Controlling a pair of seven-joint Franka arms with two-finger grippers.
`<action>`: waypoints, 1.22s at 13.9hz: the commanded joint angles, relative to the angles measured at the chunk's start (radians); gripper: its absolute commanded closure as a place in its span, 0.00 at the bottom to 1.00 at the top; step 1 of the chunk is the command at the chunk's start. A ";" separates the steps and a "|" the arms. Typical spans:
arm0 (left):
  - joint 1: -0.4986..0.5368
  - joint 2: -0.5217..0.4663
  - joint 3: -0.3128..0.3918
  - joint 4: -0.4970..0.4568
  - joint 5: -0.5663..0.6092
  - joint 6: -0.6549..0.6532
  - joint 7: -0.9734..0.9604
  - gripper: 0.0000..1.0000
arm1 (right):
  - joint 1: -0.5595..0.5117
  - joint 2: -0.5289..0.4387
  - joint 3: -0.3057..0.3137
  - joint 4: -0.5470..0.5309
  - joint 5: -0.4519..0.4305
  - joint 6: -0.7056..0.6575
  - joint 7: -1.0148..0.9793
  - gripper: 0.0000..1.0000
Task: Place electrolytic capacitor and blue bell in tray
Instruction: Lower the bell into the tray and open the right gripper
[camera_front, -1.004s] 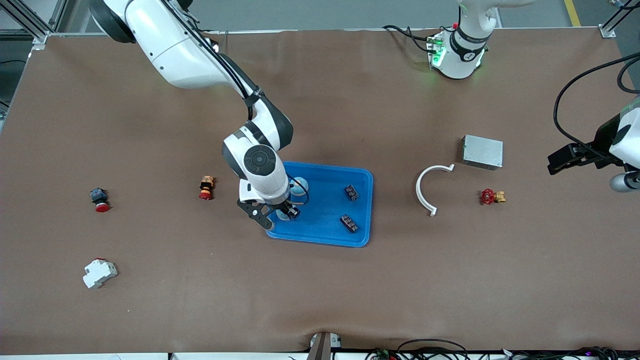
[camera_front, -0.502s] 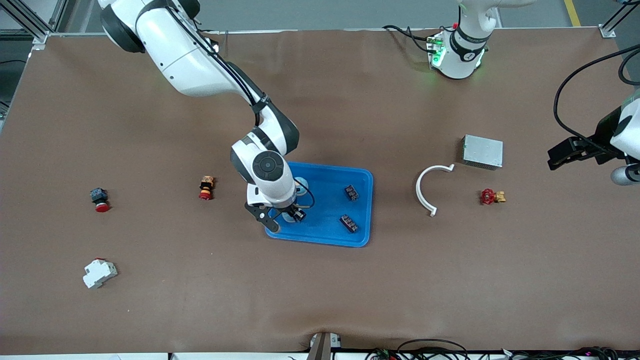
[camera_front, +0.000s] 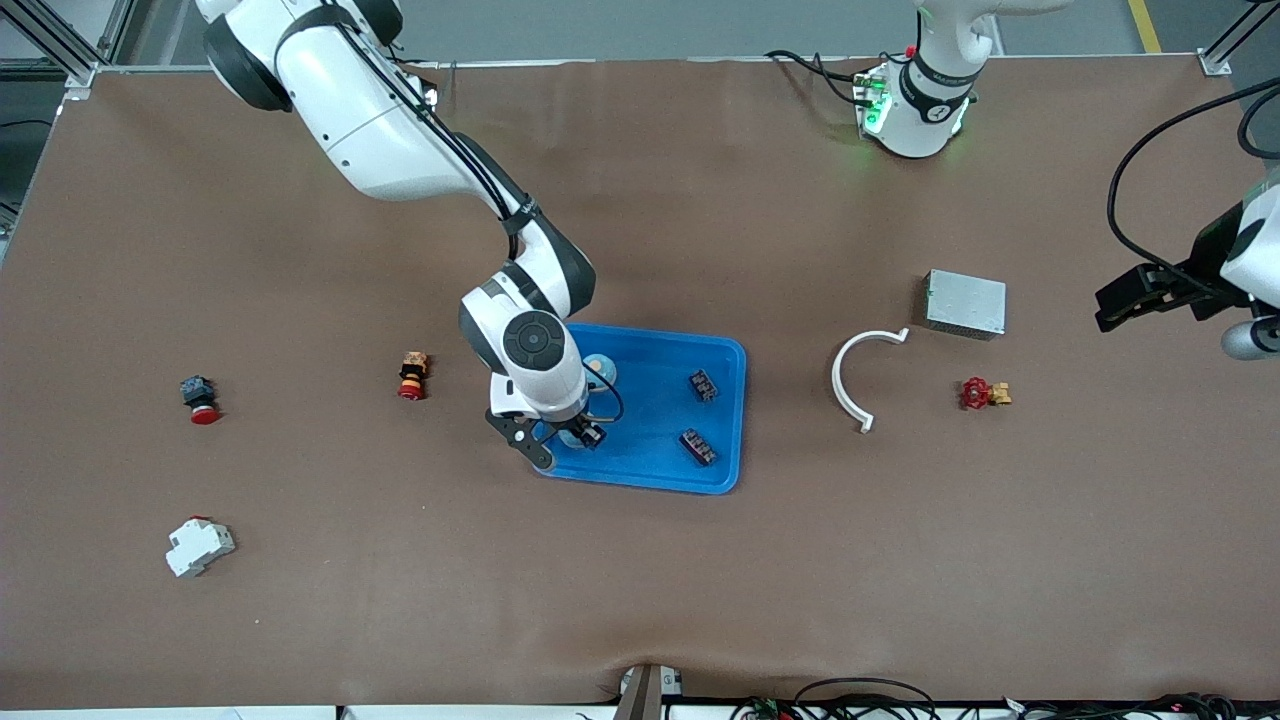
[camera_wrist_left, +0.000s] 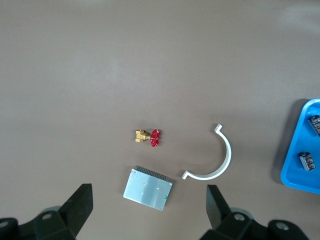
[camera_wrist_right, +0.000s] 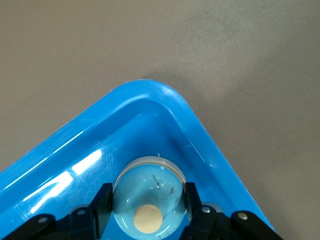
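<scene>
The blue tray (camera_front: 655, 462) lies mid-table. Two dark electrolytic capacitors (camera_front: 703, 385) (camera_front: 697, 447) lie in it, toward the left arm's end; the left wrist view shows the capacitors (camera_wrist_left: 307, 161) and the tray's rim (camera_wrist_left: 295, 175) too. My right gripper (camera_front: 578, 434) (camera_wrist_right: 148, 200) is low in the tray's corner (camera_wrist_right: 165, 95) and shut on a blue bell (camera_wrist_right: 148, 192), one finger on each side of its dome. Another blue bell (camera_front: 600, 369) sits in the tray just beside the wrist. My left gripper (camera_front: 1112, 312) (camera_wrist_left: 147, 197) waits open and empty, high over the left arm's end of the table.
A grey metal box (camera_front: 965, 303), a white curved piece (camera_front: 867, 420) and a red-handled brass valve (camera_front: 983, 393) lie toward the left arm's end. Two red push buttons (camera_front: 412, 375) (camera_front: 198, 398) and a white breaker (camera_front: 198, 547) lie toward the right arm's end.
My right gripper, still shut on the bell, has shifted slightly within the tray's corner. The left gripper has drifted a little toward its base.
</scene>
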 joint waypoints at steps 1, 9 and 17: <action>-0.010 0.004 0.007 0.000 0.020 -0.016 0.006 0.00 | 0.015 0.024 -0.009 0.032 -0.024 -0.006 0.032 1.00; 0.015 0.002 0.012 0.007 -0.031 -0.007 0.121 0.00 | 0.028 0.039 -0.009 0.050 -0.026 -0.006 0.060 1.00; 0.059 0.010 0.007 0.006 -0.045 0.001 0.121 0.00 | 0.034 0.040 -0.010 0.052 -0.032 -0.006 0.066 1.00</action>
